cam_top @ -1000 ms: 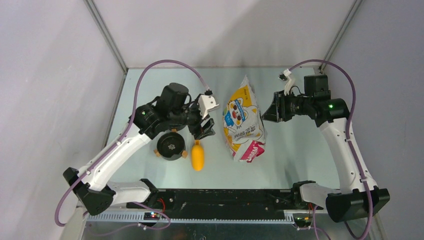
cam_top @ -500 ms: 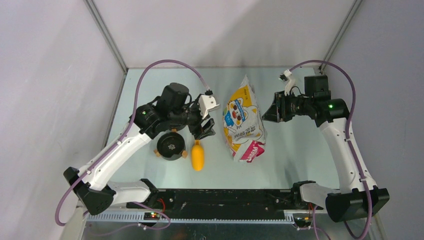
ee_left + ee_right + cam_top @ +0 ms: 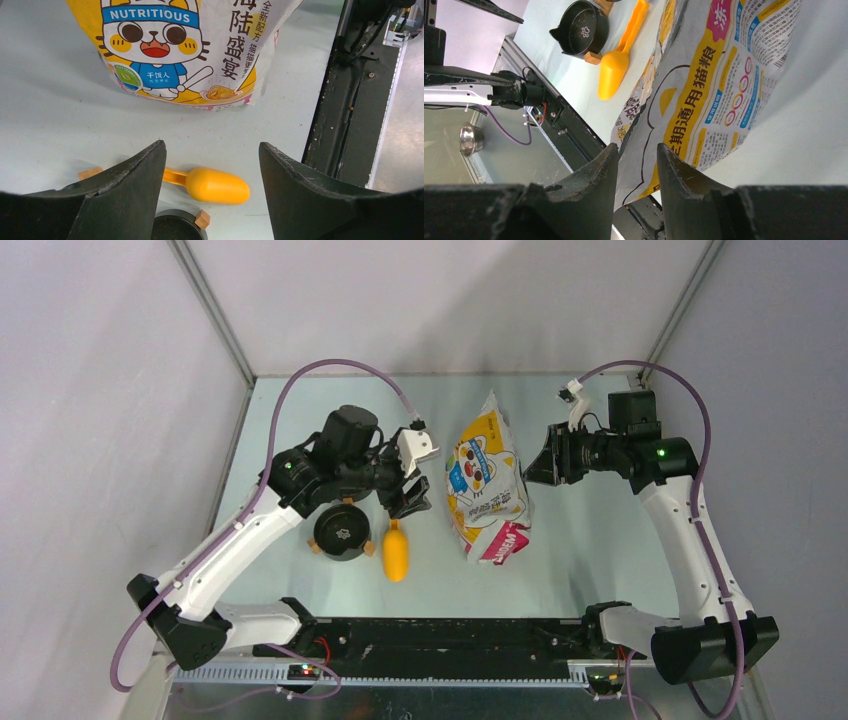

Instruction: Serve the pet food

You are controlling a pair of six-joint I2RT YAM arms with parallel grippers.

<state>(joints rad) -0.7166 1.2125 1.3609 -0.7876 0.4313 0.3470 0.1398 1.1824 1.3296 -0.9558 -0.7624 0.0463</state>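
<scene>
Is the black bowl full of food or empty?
Empty. In the right wrist view the black bowl shows its bare bottom with a white paw print, and no pellets lie in it.

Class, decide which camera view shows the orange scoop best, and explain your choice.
Right wrist: the scoop lies large there, head and handle unobstructed. The top view shows it small, its handle end under the left gripper. The left wrist view hides part of the handle behind a finger.
</scene>
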